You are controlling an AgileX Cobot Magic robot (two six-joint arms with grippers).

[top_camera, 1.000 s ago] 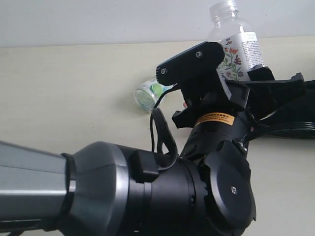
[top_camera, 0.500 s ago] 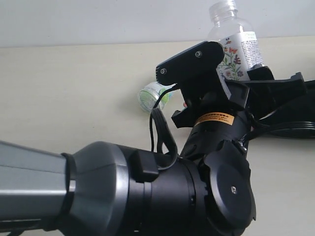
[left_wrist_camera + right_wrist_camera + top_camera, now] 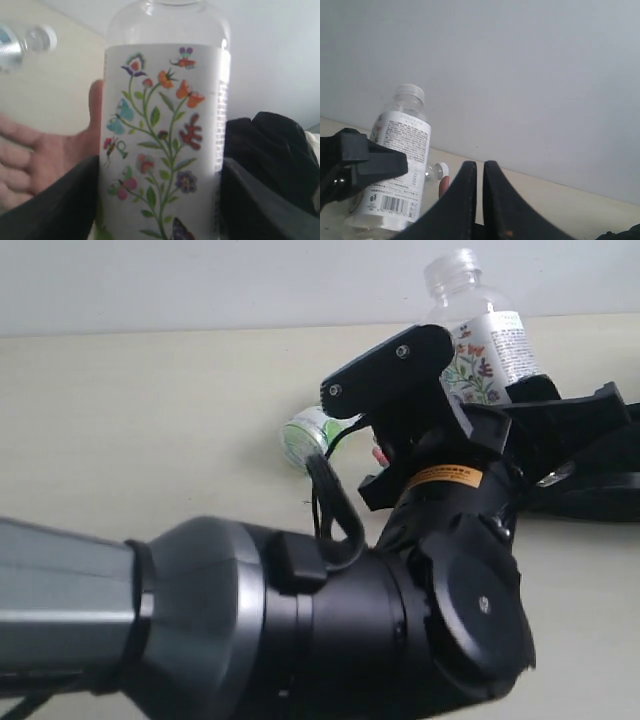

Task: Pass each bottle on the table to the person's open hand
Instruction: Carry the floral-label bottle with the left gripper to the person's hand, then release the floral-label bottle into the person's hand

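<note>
Left gripper (image 3: 160, 215) held the flower-label bottle (image 3: 165, 125) upright between its jaws, probably to present it for handover: the person's open hand (image 3: 45, 150) was just behind it. Another bottle (image 3: 305, 432) lay on the table (image 3: 150, 420) beyond. Right gripper (image 3: 480, 195) closed, empty.

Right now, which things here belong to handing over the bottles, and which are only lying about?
Job:
flower bottle, held in the left jaws
green bottle, lying on the table
hand, open beside the flower bottle

Not the job:
wall
right jaws, shut and empty
</note>
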